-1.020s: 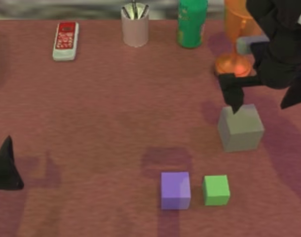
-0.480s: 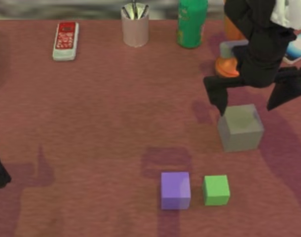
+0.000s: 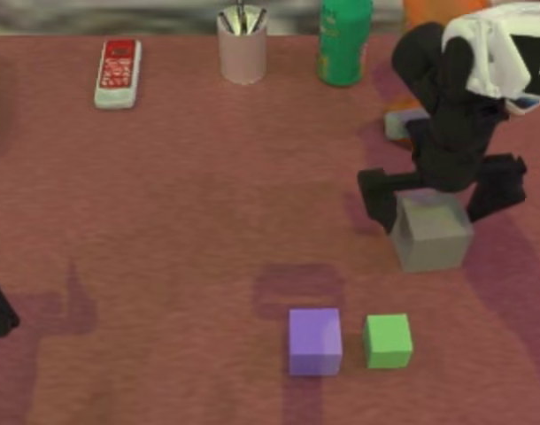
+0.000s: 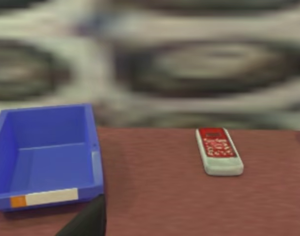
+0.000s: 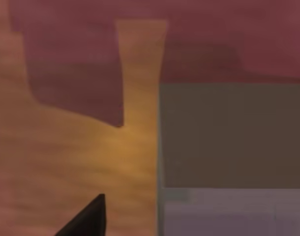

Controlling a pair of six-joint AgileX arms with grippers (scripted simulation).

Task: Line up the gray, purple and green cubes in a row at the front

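The right gripper (image 3: 438, 190) hangs spread wide astride the gray cube (image 3: 432, 232), behind the purple cube (image 3: 314, 341) and green cube (image 3: 388, 340). The left arm sits parked at the left edge.

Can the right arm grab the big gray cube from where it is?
Probably yes. The right gripper hangs open right over the gray cube, one finger on each side of its back part. Nothing sits between them; the purple cube and green cube lie apart, nearer the front.

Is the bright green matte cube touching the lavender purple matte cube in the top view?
No, a strip of bare table separates the bright green matte cube from the lavender purple matte cube on its left.
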